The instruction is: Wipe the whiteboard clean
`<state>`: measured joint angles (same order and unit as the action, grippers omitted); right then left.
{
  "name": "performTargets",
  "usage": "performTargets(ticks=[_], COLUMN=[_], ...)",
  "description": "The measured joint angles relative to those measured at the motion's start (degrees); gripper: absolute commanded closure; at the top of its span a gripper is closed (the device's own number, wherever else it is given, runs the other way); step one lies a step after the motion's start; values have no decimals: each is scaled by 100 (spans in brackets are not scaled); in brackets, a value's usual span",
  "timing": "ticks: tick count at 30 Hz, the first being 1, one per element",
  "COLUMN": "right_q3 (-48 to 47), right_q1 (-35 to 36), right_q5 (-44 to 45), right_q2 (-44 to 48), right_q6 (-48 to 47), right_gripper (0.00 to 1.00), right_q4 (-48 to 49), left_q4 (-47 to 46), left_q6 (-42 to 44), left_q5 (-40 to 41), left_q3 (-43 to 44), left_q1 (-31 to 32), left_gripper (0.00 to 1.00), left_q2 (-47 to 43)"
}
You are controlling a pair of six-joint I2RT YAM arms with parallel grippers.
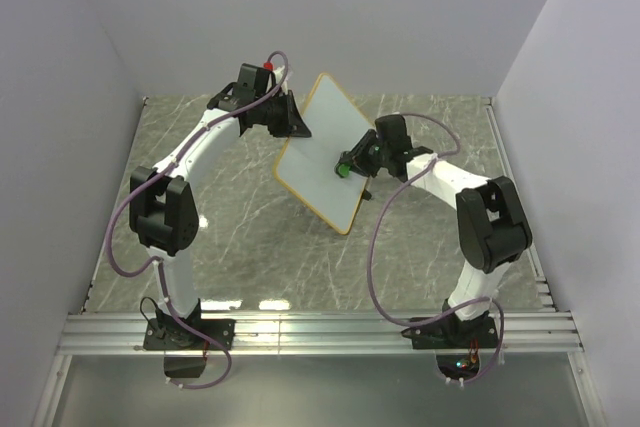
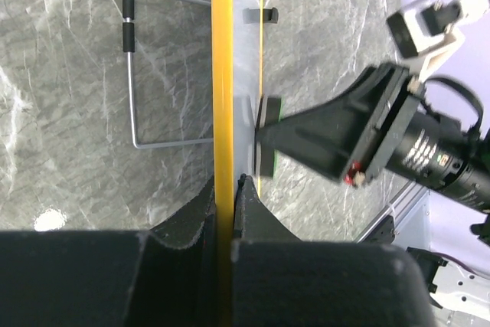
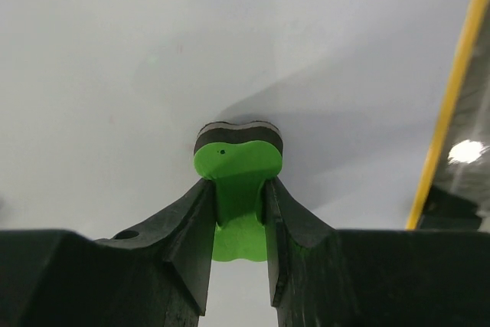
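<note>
The whiteboard (image 1: 318,152), white with an orange-tan frame, stands tilted near the middle of the marble table. My left gripper (image 1: 292,123) is shut on its upper left edge; the left wrist view shows the frame (image 2: 222,74) clamped between my jaws. My right gripper (image 1: 352,162) is shut on the green eraser (image 1: 343,169) and presses its dark felt face against the board's white surface (image 3: 153,51). The eraser (image 3: 238,166) sits between my fingers in the right wrist view. It also shows edge-on in the left wrist view (image 2: 267,139). No marks show on the board.
The board's wire stand (image 2: 132,82) rests on the marble table (image 1: 240,237) behind it. A small black foot (image 2: 262,14) sits on the board's lower right edge. White walls enclose the table; a metal rail (image 1: 320,327) runs along the near edge.
</note>
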<state>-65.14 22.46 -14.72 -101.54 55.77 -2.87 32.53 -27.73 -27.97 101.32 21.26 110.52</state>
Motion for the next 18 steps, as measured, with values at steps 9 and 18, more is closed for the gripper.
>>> performTargets(ticks=[9, 18], right_q3=[-1620, -2743], right_q1=[-13, -39], right_q5=[942, 1169], right_q2=[-695, -1250], right_q6=[-431, -527], right_gripper=[100, 100], right_q4=[-1635, -2168], left_q4=[7, 59], left_q6=[-48, -48], left_q5=[-7, 66], left_q3=[0, -2], left_q1=[-2, -2], left_gripper=[100, 100], left_q2=[0, 0])
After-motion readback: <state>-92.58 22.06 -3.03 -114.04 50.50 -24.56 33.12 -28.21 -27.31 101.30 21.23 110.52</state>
